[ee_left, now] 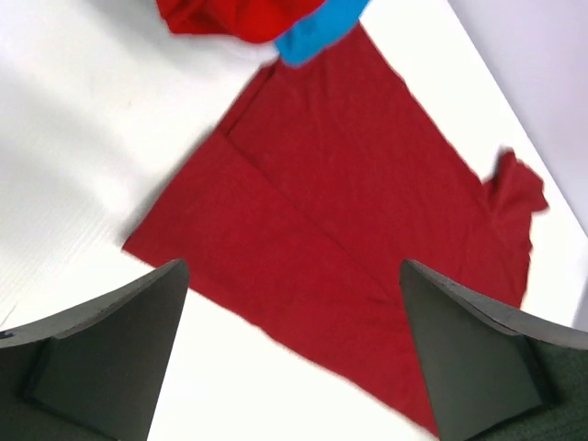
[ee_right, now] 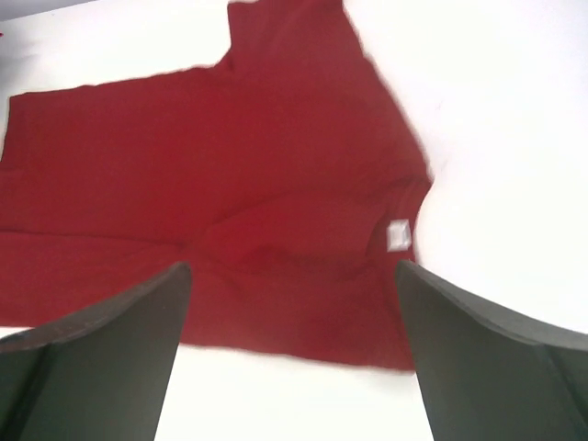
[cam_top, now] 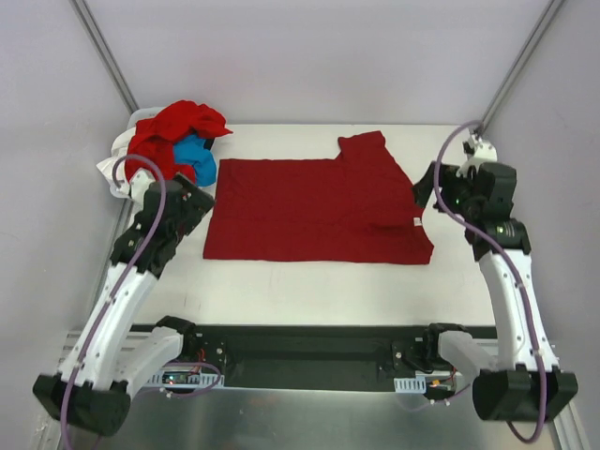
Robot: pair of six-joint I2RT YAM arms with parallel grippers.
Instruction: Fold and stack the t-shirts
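Observation:
A deep-red t-shirt (cam_top: 314,208) lies flat on the white table, its near long edge folded in and one sleeve (cam_top: 364,145) sticking out at the far side. Its white neck label (cam_top: 418,221) is at the right edge. The shirt also shows in the left wrist view (ee_left: 358,202) and the right wrist view (ee_right: 230,175). A heap of red shirts (cam_top: 173,131) with a bright blue one (cam_top: 197,157) sits at the far left. My left gripper (ee_left: 294,367) is open and empty above the shirt's left near corner. My right gripper (ee_right: 289,363) is open and empty above the shirt's right edge.
White cloth (cam_top: 117,173) shows under the heap at the table's left edge. Grey walls with metal posts (cam_top: 103,52) close in the left, far and right sides. A black rail (cam_top: 309,347) runs along the near edge between the arm bases.

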